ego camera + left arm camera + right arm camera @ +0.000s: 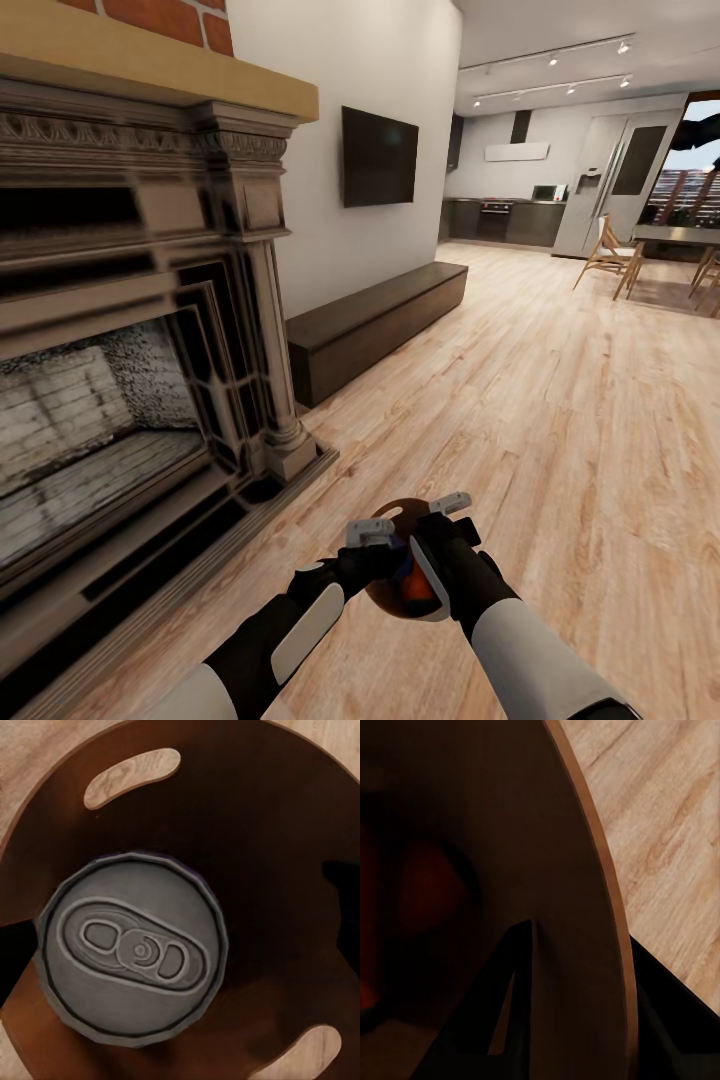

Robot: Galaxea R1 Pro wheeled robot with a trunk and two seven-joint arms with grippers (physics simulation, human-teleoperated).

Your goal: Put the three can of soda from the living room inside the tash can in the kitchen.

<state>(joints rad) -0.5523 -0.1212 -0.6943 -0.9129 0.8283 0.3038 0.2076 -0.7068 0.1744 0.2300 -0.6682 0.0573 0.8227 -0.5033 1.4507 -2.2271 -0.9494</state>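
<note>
Brown tash can, one can of soda

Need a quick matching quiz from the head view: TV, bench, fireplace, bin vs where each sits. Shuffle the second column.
1. TV
2. bench
3. fireplace
4. tash can

a. low on the floor, along the white wall
b. between the robot's two arms
c. mounted on the white wall
d. under the wooden mantel and red brick

Pairs: 1-c, 2-a, 3-d, 4-b
</note>
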